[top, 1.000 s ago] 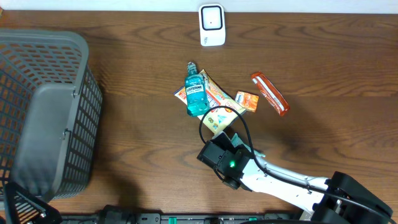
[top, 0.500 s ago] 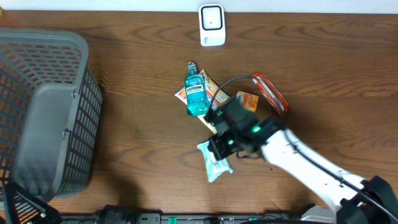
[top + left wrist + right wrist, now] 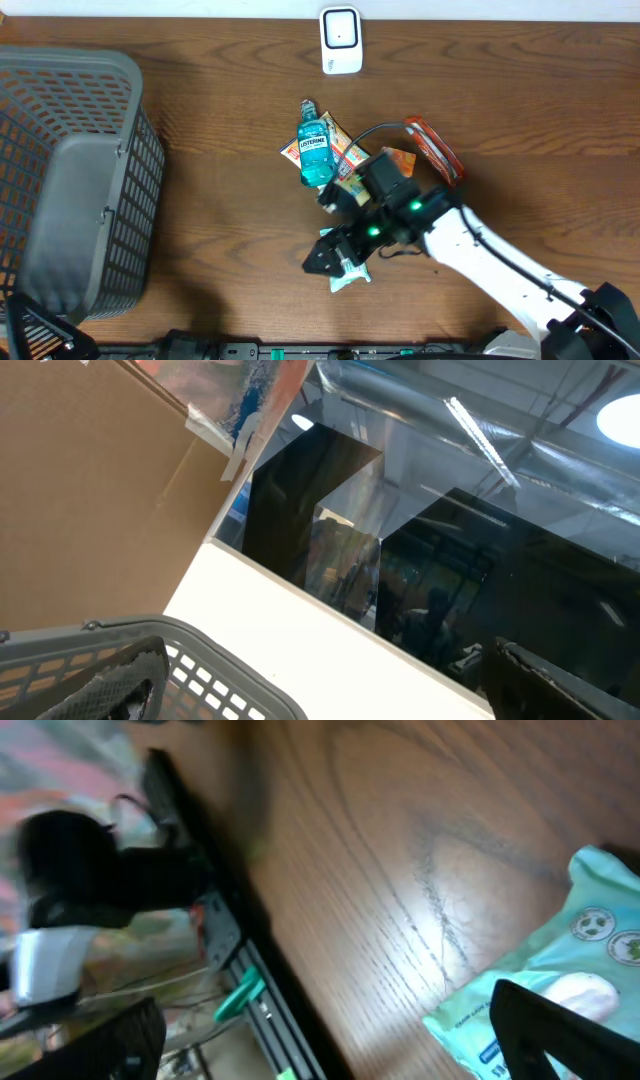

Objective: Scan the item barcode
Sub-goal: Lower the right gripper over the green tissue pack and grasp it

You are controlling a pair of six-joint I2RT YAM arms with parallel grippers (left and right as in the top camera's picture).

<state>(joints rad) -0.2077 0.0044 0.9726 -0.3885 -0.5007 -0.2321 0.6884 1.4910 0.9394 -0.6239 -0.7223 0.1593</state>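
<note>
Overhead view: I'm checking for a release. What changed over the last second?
The right gripper opened and let go of the pale teal wipes packet, which lies on the wooden table; its arm rose from the table. Blue mouthwash bottle, white scanner and grey mesh basket stayed put.

- Worktop (image 3: 200, 160): dark brown wood, strong grain.
- Left wrist view: tan board (image 3: 90, 490) upper left, plain white wall (image 3: 300, 630) beneath it.
- Dark glass panes (image 3: 420, 580); bright strip light (image 3: 480, 430) overhead.
</note>
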